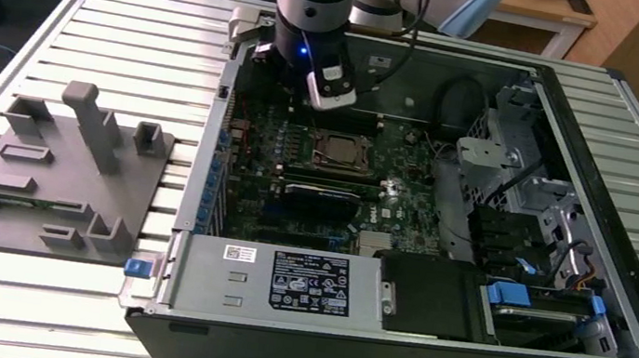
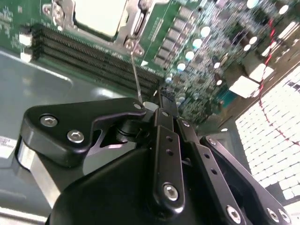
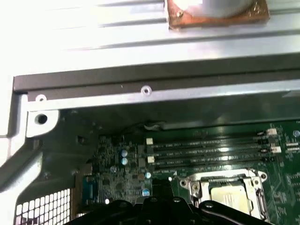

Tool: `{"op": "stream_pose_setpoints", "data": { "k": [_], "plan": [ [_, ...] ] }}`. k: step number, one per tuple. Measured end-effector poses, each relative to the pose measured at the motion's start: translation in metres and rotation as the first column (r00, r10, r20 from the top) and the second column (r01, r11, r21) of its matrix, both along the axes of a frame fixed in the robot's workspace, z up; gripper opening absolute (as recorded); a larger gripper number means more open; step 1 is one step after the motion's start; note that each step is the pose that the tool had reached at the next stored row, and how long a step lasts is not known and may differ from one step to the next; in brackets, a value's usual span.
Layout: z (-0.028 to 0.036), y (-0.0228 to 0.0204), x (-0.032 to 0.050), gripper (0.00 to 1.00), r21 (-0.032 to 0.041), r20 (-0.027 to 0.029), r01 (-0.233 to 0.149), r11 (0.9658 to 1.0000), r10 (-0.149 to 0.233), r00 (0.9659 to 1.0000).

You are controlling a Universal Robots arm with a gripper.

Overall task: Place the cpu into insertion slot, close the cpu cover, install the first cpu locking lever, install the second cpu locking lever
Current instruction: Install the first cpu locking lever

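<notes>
Black claw (image 2: 165, 93) poised over the green circuit board (image 1: 415, 169) near its long black memory slots (image 3: 206, 152); gripper shut, holding nothing. Silvery-grey square cpu (image 3: 233, 197) seated in the metal-rimmed square insertion slot (image 1: 315, 150) mid-board, thin silver cpu cover (image 3: 220, 178) frame flat around it, thin wire locking lever (image 2: 136, 75) raised off the board.

Both wrist views close to cpu (image 3: 228, 197)
</notes>
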State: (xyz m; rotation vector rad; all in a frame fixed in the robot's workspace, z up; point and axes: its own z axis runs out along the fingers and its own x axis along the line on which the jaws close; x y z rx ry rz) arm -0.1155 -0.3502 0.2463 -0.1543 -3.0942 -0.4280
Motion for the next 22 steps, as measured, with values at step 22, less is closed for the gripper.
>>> {"op": "stream_pose_setpoints", "data": {
  "k": [22],
  "plan": [
    [-0.001,-0.0003,0.026,0.11,0.0426,0.0,0.0,0.9991,0.0,1.0]
  ]
}}
